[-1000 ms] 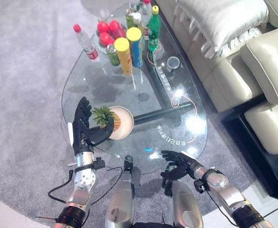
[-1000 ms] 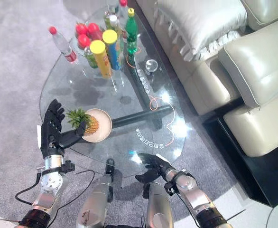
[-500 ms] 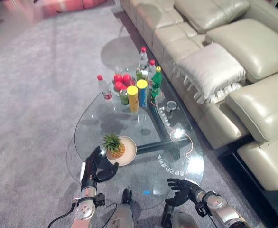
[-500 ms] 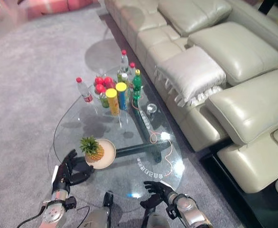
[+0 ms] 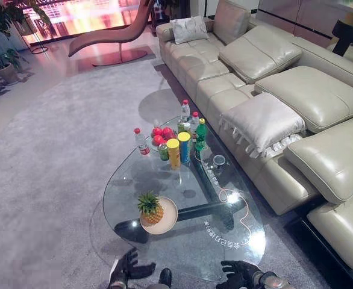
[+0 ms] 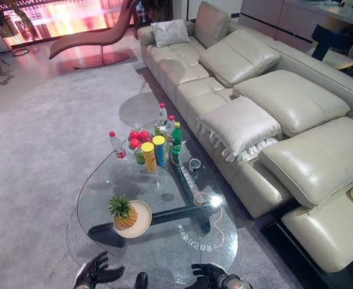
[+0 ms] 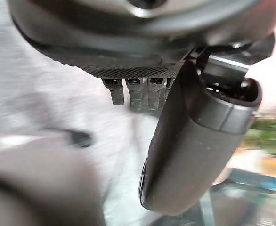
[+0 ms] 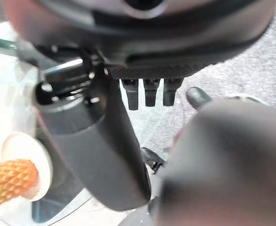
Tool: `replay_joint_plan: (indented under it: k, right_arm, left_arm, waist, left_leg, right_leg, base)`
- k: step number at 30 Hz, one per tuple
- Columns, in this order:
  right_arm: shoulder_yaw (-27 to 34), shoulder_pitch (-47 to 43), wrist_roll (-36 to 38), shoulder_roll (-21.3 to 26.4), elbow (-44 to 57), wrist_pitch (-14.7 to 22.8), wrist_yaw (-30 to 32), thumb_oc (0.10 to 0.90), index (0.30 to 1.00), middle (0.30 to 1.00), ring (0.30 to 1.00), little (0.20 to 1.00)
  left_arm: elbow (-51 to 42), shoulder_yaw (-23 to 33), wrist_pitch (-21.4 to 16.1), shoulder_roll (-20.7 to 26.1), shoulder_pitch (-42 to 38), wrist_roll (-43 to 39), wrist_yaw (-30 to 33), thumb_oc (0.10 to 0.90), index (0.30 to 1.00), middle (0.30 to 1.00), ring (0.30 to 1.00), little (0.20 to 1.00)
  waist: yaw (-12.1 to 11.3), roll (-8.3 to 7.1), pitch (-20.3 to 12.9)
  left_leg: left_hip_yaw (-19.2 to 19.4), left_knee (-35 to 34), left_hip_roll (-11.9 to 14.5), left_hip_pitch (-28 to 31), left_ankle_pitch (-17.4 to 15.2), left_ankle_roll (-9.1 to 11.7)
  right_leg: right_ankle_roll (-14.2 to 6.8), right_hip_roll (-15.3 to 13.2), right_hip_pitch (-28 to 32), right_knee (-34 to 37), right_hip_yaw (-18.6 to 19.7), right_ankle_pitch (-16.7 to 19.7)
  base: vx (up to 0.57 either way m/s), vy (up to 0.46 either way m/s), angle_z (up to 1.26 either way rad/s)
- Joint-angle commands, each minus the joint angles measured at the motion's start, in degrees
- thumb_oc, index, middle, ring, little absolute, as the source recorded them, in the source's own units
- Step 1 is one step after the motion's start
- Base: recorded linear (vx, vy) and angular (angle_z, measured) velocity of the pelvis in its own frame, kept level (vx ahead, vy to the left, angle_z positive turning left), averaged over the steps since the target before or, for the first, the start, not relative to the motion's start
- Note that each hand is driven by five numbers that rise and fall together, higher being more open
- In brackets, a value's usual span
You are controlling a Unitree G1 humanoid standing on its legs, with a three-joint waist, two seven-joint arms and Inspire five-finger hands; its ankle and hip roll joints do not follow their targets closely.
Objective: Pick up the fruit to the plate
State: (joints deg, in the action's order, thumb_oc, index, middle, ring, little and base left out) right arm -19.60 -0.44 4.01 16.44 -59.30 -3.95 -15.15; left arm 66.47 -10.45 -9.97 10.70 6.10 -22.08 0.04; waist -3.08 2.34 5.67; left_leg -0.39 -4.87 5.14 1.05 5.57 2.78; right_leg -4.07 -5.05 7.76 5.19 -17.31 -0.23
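A small pineapple lies on a cream plate near the front left of the glass coffee table. It also appears as the pineapple on the plate in the right wrist view. My left hand hangs above the table's near edge, fingers spread and holding nothing. My right hand is low at the table's front right, fingers relaxed and holding nothing. Both hands are well apart from the plate.
Red fruits sit at the table's far end among bottles and tall cans. A small cup and an orange cable lie on the right of the glass. A cream sofa runs along the right; grey carpet surrounds the table.
The whole picture has shifted: the camera has tilted up, so the room shows. The left hand has drawn away from the plate, and both hands now sit low.
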Motion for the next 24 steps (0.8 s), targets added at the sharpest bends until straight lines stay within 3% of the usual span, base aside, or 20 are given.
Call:
replay_joint_plan:
  k: [1,2,6,14,24]
  right_arm:
    - [1.2,-3.8,2.6,-2.2,-1.9,1.9,0.1,0.8,0.9,0.9,0.9,0.9]
    - [1.6,-3.9,3.2,-2.8,-3.8,1.7,-0.2,0.8,0.9,0.9,0.9,0.9]
    - [2.6,-4.5,3.8,-4.2,-8.2,1.1,2.4,0.8,0.9,0.9,0.9,0.9]
    - [7.7,-3.6,9.0,-5.2,-13.0,0.5,11.0,0.8,0.9,0.9,0.9,0.9]
    - [9.7,-2.4,9.9,-5.7,-15.0,1.8,14.0,0.8,0.9,0.9,0.9,0.9]
  left_arm:
    - [6.1,1.3,7.4,1.1,-5.3,0.4,-2.3,0.8,0.9,0.9,0.9,0.9]
    - [8.3,2.0,11.5,0.9,-5.7,0.8,-2.2,0.8,0.9,0.9,0.9,0.9]
    - [11.9,3.1,16.5,0.5,-7.3,0.8,-2.5,0.8,0.9,0.9,0.9,0.9]
    - [13.8,4.7,18.5,-0.2,-8.4,-2.8,-1.6,0.8,0.9,0.9,0.9,0.9]
    - [14.7,6.6,18.1,-0.3,-8.0,-3.0,-1.4,0.8,0.9,0.9,0.9,0.9]
  waist:
    - [-1.0,-3.56,0.5]
    - [-0.7,-3.59,0.1]
    - [-0.1,-3.62,-1.2]
    - [0.7,-3.52,-2.4]
    - [1.1,-3.65,-3.1]
  left_leg:
    - [1.3,-0.1,-0.2,1.6,-1.4,1.2]
    - [1.5,-0.1,-0.2,1.9,-1.6,1.1]
    - [2.1,-0.1,-0.1,2.6,-2.0,0.9]
    - [2.6,-0.1,-0.1,3.4,-2.6,0.6]
    - [2.9,-0.1,0.0,3.5,-2.8,0.4]
  right_leg:
    - [0.7,-2.3,-1.6,-2.9,1.6,1.5]
    - [0.7,-2.3,-1.4,-2.8,1.9,1.5]
    - [0.7,-2.1,-1.0,-2.6,2.8,1.5]
    - [0.1,-2.1,-0.8,-2.0,4.3,2.3]
    - [-0.3,-2.4,-0.9,-1.4,5.0,3.1]
  base:
    - [0.07,0.005,0.02]
    - [0.05,0.006,0.03]
    - [0.07,0.011,-0.04]
    - [0.03,0.007,-0.04]
    - [0.01,0.003,-0.05]
